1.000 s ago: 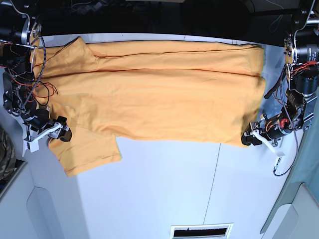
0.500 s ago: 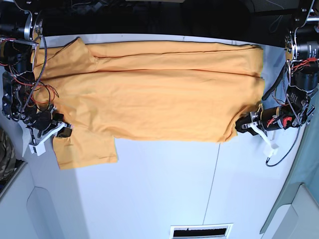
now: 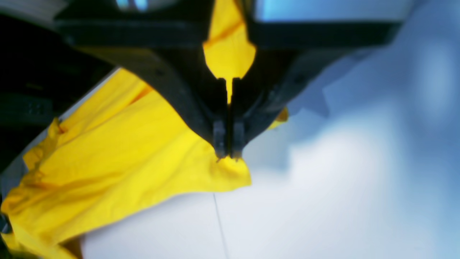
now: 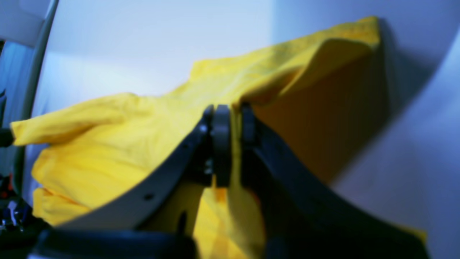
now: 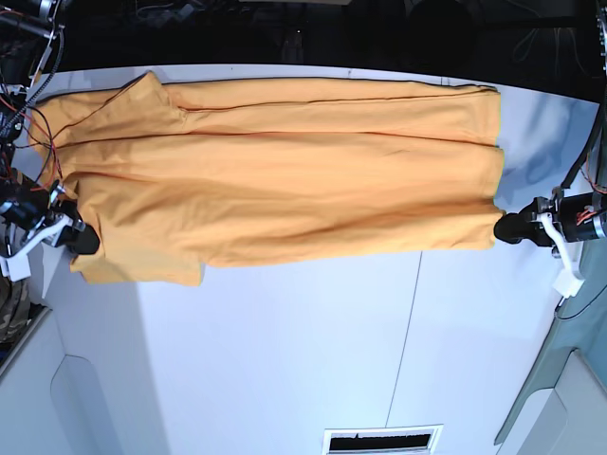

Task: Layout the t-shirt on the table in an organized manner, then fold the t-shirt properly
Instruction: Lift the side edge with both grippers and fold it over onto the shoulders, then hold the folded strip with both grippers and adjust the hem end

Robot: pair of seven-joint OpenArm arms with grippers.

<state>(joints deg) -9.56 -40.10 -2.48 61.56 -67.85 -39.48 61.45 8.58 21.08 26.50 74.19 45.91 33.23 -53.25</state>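
The orange-yellow t-shirt (image 5: 285, 180) lies stretched wide across the far half of the white table (image 5: 313, 351), with folds running along its length. My left gripper (image 5: 507, 228) is at the base view's right, shut on the shirt's near hem corner (image 3: 230, 169). In the left wrist view the jaws (image 3: 227, 153) pinch the cloth well above the table. My right gripper (image 5: 81, 239) is at the base view's left, shut on the sleeve edge. In the right wrist view its jaws (image 4: 230, 118) clamp the yellow cloth (image 4: 107, 144).
A dark seam line (image 5: 408, 322) runs down the table's near half. A slotted vent (image 5: 384, 441) sits at the near edge. A camouflage cloth (image 5: 8, 303) shows at the far left edge. Arm bases and cables (image 5: 19, 85) stand at the far corners.
Both grippers have pulled outward and away from the near edge, holding the shirt. The hanging sleeve and near hem have been drawn up, and the shirt is stretched tauter and narrower.
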